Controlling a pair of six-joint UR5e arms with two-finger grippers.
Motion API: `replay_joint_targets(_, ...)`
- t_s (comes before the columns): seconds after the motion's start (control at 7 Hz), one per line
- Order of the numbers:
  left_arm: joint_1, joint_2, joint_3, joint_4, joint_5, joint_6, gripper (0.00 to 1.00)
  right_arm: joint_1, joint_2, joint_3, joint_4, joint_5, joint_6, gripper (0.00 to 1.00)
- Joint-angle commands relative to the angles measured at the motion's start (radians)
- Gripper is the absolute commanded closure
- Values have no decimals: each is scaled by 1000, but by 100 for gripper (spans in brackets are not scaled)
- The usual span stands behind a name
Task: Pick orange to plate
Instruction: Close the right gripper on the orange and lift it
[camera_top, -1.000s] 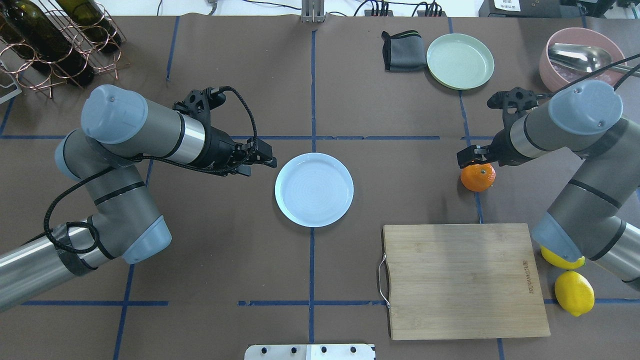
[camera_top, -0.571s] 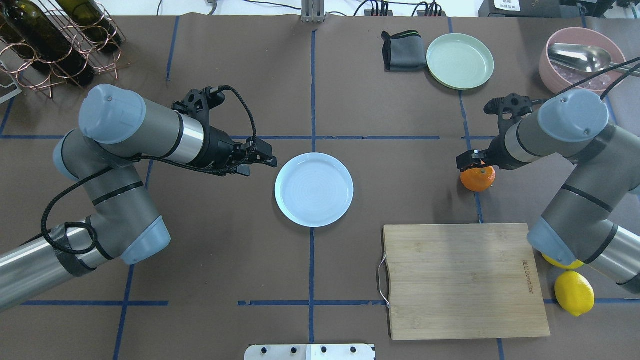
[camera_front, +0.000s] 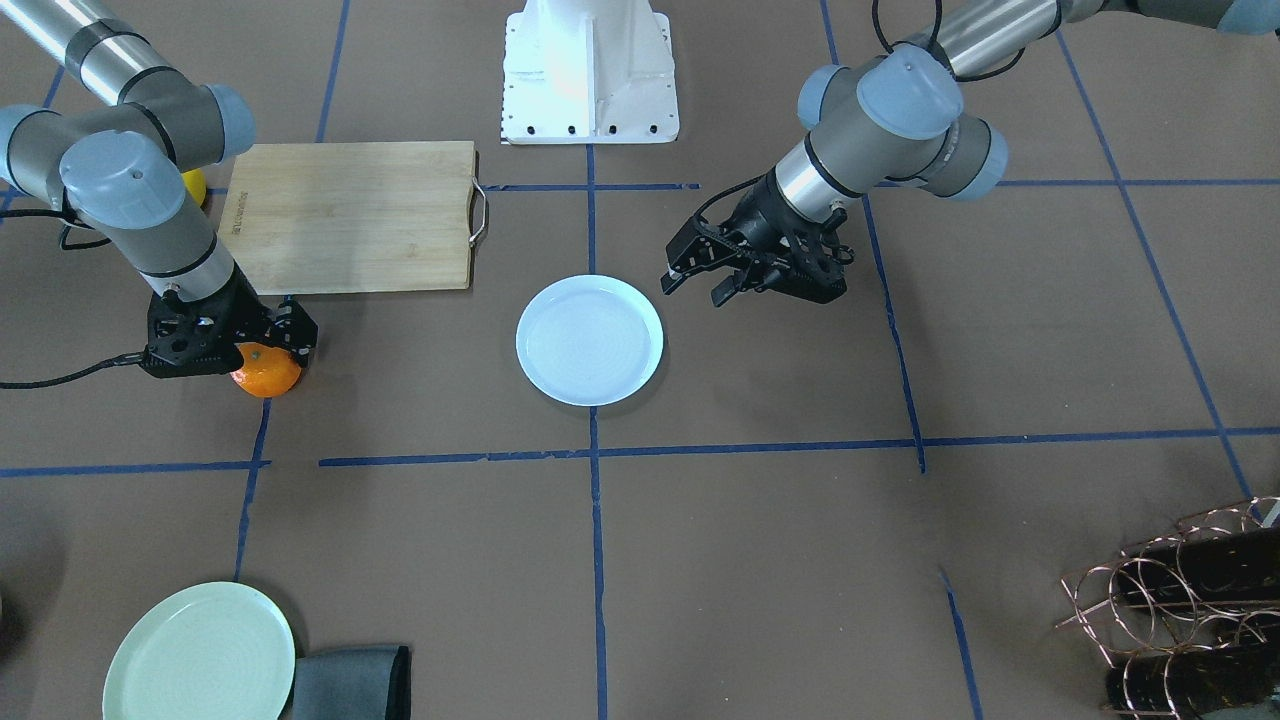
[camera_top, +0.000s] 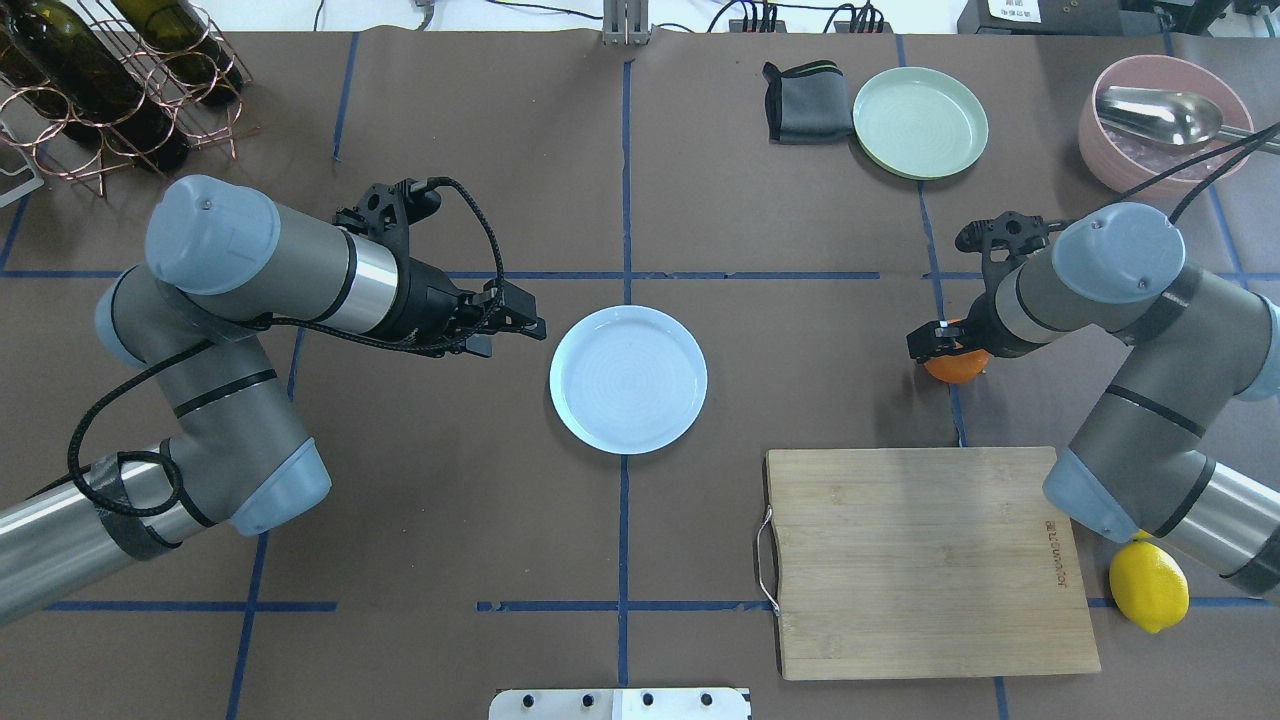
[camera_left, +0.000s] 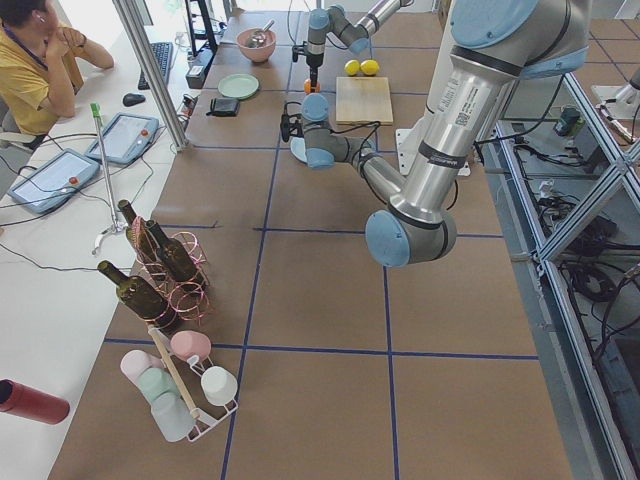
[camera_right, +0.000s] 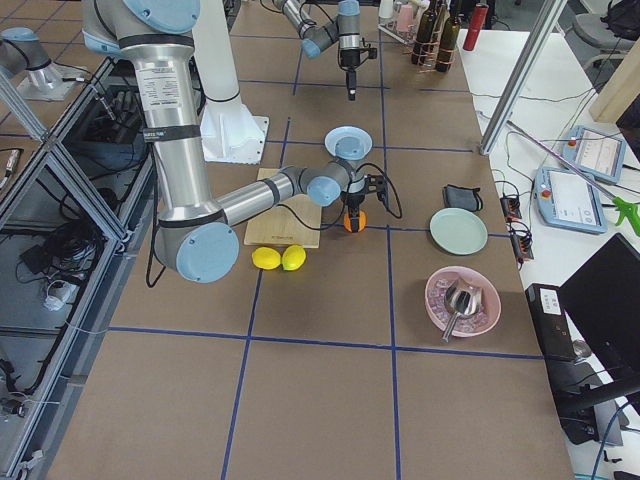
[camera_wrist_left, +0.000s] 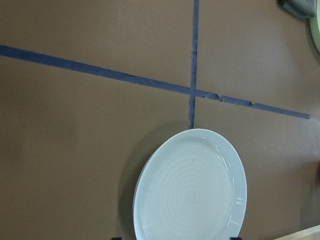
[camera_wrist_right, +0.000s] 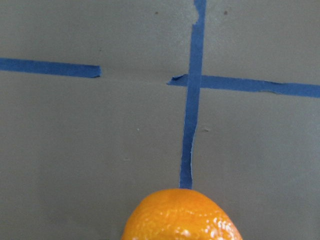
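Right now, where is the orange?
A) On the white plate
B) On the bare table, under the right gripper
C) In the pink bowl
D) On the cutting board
B: the orange sits on the brown table with the right gripper directly over it, while the white plate and the cutting board hold nothing.

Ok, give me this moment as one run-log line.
stage: reaching for pick | right gripper: over orange, closure unclear | orange: on table, off plate | left gripper: open, beside plate, empty
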Motion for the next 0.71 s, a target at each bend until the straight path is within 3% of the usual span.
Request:
replay_joint_targets(0.0,0,1,-1,0,0,0,23,-1,10,-12,0,0,-1,3)
replay_joint_targets(0.14,0,1,-2,0,0,0,23,-1,9,-14,0,-1,2,27)
replay_joint_targets(0.29,-1,1,-10,0,0,0,23,0,10,-6,0,2,7,84)
replay_joint_targets(0.43,-1,1,-21,0,0,0,23,2,21,9,-3,7,7,100)
replay_joint_targets(0.57,-3,1,-43,1,2,-3,21,8,55,32,-20,11,10,100)
